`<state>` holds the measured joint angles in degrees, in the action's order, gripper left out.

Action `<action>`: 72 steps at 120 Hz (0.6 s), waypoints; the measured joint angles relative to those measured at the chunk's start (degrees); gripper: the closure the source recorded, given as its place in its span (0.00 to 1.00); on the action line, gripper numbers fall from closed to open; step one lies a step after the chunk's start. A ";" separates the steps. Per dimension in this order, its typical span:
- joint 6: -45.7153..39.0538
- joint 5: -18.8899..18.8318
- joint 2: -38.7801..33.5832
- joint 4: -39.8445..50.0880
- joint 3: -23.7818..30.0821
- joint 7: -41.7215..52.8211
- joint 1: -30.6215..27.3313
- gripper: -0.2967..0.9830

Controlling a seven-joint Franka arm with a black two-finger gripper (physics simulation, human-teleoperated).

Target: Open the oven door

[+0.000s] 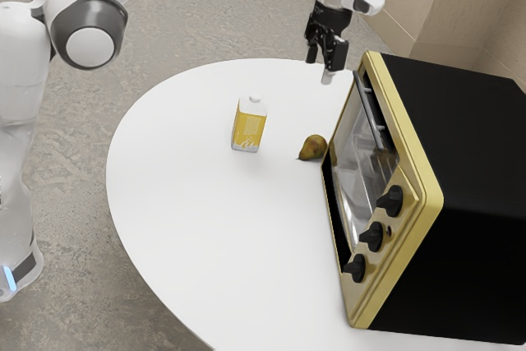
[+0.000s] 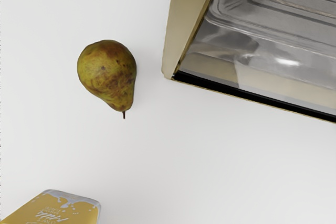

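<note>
Exterior view, gripper: the black gripper (image 1: 320,70) hangs fingers-down above the table's far side, near the oven's upper front corner and apart from the handle.
Fingers: parted, with a gap between them and nothing held.
Arm: white with grey joint covers (image 1: 90,26), coming in from the exterior view's left.
Oven handle: a dark bar (image 1: 371,113) along the door's upper edge, untouched by the gripper.
Oven door: glass-fronted (image 1: 357,174), shut in its gold frame and facing the exterior view's left; a ribbed metal tray (image 2: 294,3) shows through the glass.
Oven body: black top and side (image 1: 468,154), standing upright on the table.
Knobs: three black ones (image 1: 390,201) in a row on the gold front panel, beside the door.
Pear: brownish green (image 2: 106,69), lying on the table close to the oven's front, with a strip of white tabletop between them in the wrist view.
Carton: yellow and white (image 1: 249,125), upright, farther from the oven than the pear, touching neither.
Table: white and round-edged (image 1: 214,228), under oven, pear and carton.
Surroundings: mottled grey floor (image 1: 197,22), tan wall (image 1: 460,6) behind the oven.
</note>
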<state>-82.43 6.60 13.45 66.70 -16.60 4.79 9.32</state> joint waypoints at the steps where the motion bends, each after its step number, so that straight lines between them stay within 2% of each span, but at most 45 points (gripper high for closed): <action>1: 0.00 -0.09 -0.01 -0.02 0.40 0.02 -0.36 0.23; 28: 0.10 -0.66 -0.45 -0.25 2.08 0.52 -1.98 0.23; 36: 0.26 -0.14 -4.94 -4.63 2.48 1.69 -2.50 0.23; 45: 0.56 1.60 -9.04 -9.65 7.90 7.59 -4.12 0.23; 56: 0.40 1.39 -11.84 -12.00 12.79 14.88 -1.02 0.23; 62: -1.56 -2.36 -18.05 -3.80 17.90 18.48 -1.35 0.23; 68: -7.69 -6.20 -30.64 15.43 21.86 21.99 -1.40 0.23; 72: -11.85 -8.67 -36.13 23.80 24.10 24.20 -1.35 0.23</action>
<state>-94.29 -2.07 -22.68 90.51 7.50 28.99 7.98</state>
